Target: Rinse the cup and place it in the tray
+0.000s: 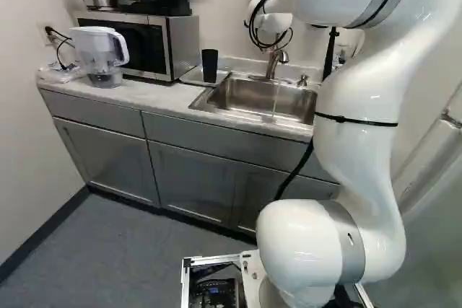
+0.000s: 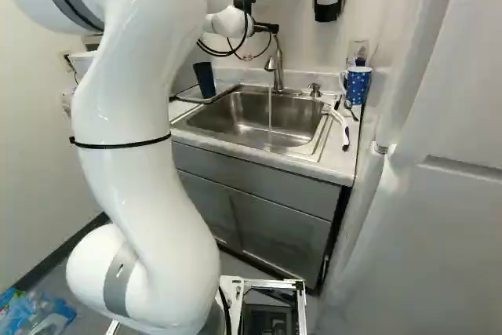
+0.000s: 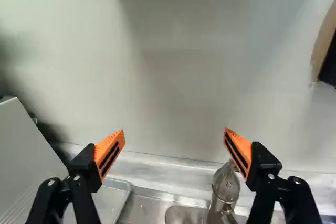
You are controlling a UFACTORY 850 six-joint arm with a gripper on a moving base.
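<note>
A water pitcher (image 1: 99, 54) stands beside the microwave (image 1: 146, 48) on the countertop (image 1: 154, 97).

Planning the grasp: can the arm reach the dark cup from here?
Probably yes. The gripper is open and empty, and the cup stands on the tray with nothing visible over it. Likely snags: the faucet close by one finger, and the microwave beside the cup.

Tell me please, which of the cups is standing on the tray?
The plain dark cup; the blue mug with light dots stands on the counter, across the sink.
</note>
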